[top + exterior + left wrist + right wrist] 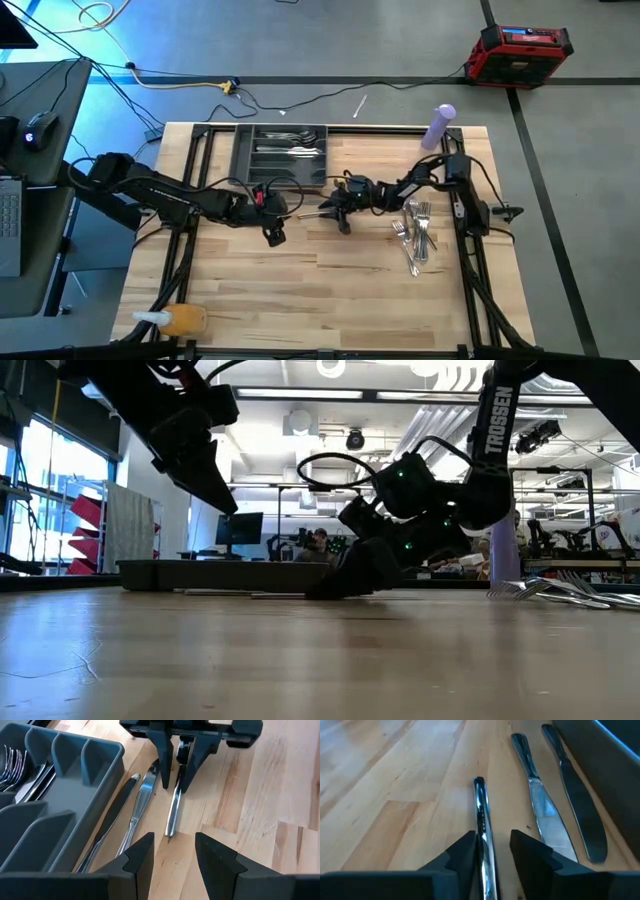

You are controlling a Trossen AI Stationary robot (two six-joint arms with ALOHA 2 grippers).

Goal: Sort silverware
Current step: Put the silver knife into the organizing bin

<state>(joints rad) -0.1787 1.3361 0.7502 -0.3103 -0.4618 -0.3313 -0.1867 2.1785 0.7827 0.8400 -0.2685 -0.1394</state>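
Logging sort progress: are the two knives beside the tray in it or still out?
Out. Both knives lie flat on the table just outside the tray wall.

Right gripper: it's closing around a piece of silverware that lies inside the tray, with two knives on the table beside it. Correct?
Not quite. The piece between the right gripper fingers lies on the bare wooden table, outside the tray, as the left wrist view shows. The two knives do lie on the table beside it, along the tray's wall.
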